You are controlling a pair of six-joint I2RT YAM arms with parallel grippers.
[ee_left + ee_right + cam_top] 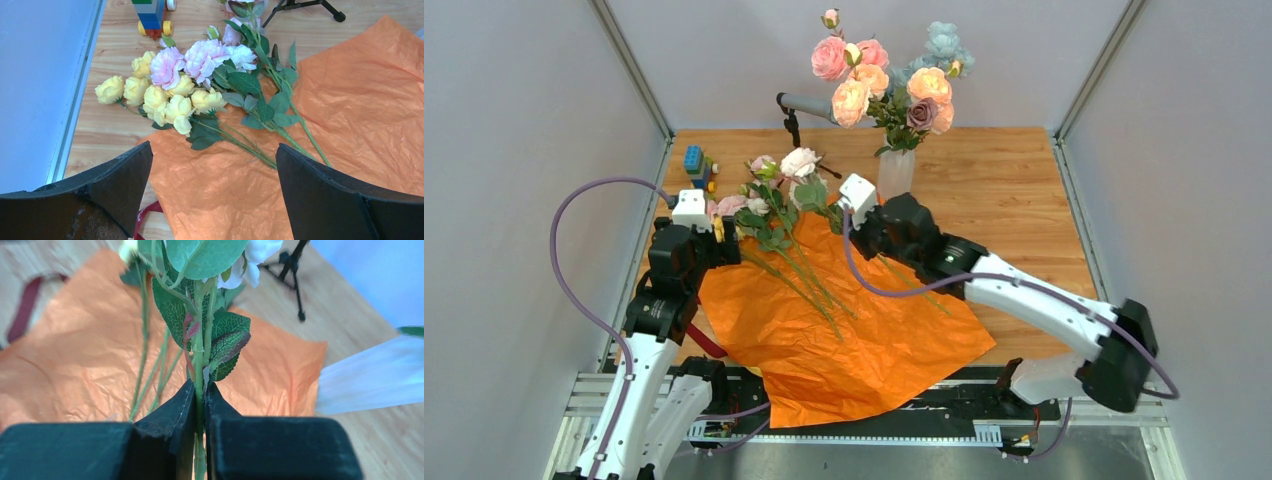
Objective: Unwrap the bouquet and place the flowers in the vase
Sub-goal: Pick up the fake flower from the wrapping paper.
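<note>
Pinching one leafy stem (199, 365) tight in the right gripper (200, 392), white rose (800, 162) on top, above the orange paper (854, 330) near its 12 o'clock edge. Holding the left gripper (212, 155) spread wide, gripping nothing, at the paper's 9 o'clock edge. Lying across the paper's 10 o'clock corner: loose flowers (200, 70), yellow, pink and white, heads on the table (115, 130). Standing upright just beyond the paper at 1 o'clock: the vase (896, 172), with roses (879, 75) in it. Red ribbon (707, 343) at 8 o'clock.
</note>
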